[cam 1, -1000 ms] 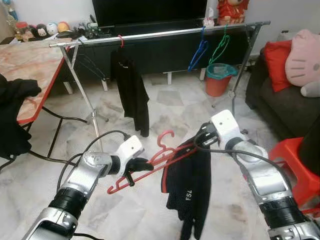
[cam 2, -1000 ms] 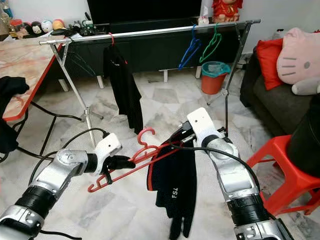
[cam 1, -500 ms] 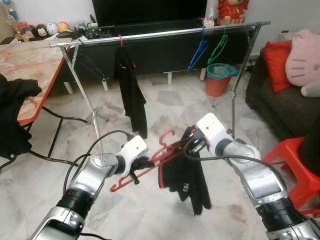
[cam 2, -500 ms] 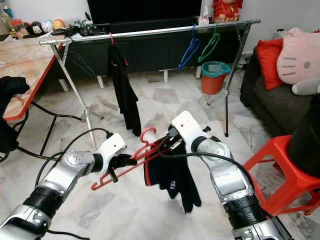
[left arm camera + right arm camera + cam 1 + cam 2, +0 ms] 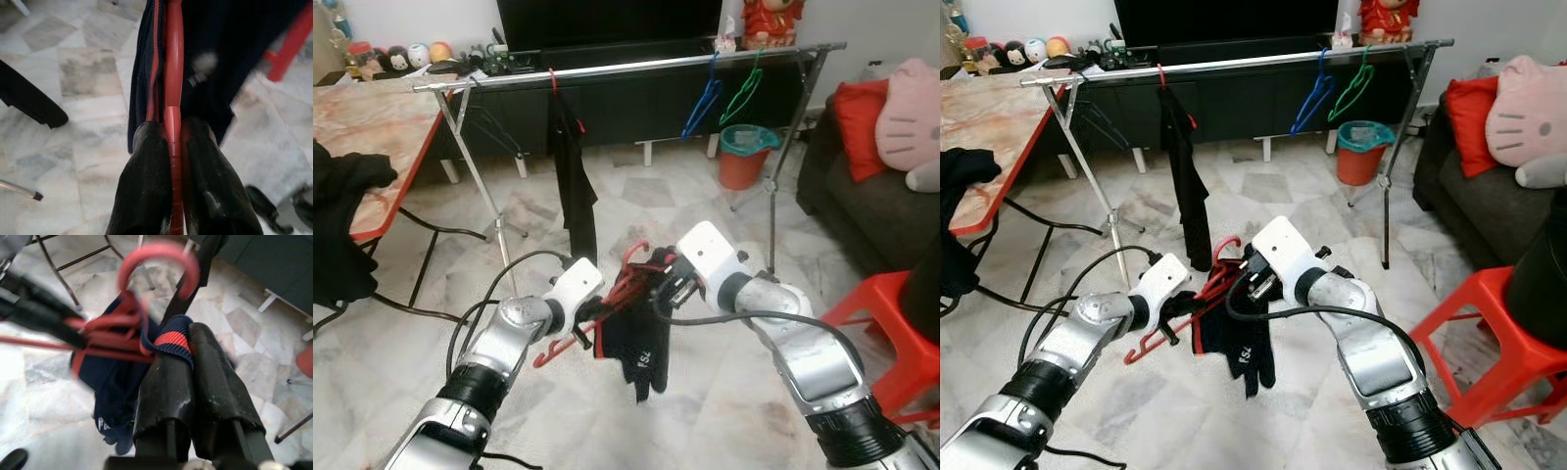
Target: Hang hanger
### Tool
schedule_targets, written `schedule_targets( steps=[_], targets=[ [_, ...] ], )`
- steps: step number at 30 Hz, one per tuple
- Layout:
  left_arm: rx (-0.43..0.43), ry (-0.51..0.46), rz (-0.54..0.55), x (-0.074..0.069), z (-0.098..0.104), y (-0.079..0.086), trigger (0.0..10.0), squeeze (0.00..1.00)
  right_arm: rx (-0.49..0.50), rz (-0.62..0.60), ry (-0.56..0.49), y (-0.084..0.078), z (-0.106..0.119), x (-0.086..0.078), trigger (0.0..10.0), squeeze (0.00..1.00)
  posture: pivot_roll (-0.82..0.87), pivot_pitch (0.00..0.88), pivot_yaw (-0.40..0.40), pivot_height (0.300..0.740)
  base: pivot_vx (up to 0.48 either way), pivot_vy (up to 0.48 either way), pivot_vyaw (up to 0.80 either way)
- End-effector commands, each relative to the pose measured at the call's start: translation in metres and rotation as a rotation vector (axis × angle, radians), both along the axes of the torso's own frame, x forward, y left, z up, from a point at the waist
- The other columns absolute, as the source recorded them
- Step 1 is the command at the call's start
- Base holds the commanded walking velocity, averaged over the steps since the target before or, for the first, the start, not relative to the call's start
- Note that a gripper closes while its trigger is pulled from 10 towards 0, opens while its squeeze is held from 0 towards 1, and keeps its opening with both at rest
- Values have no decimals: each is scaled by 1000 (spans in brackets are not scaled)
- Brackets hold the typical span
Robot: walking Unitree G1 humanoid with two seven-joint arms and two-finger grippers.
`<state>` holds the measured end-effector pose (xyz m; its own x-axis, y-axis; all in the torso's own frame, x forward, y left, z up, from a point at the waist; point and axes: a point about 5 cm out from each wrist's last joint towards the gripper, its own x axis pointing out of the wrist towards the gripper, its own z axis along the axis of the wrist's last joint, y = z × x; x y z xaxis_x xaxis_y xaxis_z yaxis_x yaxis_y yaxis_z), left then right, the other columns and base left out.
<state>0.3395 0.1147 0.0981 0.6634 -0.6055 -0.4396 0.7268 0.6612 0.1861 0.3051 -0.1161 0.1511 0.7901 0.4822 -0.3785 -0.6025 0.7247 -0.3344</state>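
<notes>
Left eye view shows you mid-task: left gripper (image 5: 592, 315) clamps the red plastic hanger (image 5: 619, 292), right gripper (image 5: 664, 284) pinches the dark navy garment's (image 5: 634, 345) collar. Hooking onto the silver clothes rail (image 5: 636, 67) remains.

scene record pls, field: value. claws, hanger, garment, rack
left claw: shut on the red hanger's bar
right claw: shut on the dark garment's red-striped collar, near the hanger's hook
red hanger: held between both arms, low, in front of the rack, not yet hung
dark garment: bunched on the hanger, hanging down over the marble floor
clothes rack: silver rail ahead, carries a black garment on a red hanger, plus empty blue hanger and green hanger
right side: red stool, dark sofa
</notes>
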Motion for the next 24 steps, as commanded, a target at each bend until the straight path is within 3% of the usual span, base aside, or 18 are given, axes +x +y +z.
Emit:
schedule_targets(
  steps=[1, 12, 24],
  targets=[
    [-60, -51, 2, 6, 14, -1, 10000, 0, 7, 24, -11, 2, 4, -4, 10000, 0, -155, 0, 28, 740, 0, 0, 0],
    [-196, -17, -81, -3, 17, -7, 10000, 0, -67, 21, 45, -15, -11, -12, 10000, 0, -158, 0, 22, 740, 0, 0, 0],
    [-320, 10, -110, -6, 22, -13, 10000, 0, -118, 113, 99, -19, -21, -26, 10000, 0, -164, 0, 18, 740, 0, 0, 0]
  ],
)
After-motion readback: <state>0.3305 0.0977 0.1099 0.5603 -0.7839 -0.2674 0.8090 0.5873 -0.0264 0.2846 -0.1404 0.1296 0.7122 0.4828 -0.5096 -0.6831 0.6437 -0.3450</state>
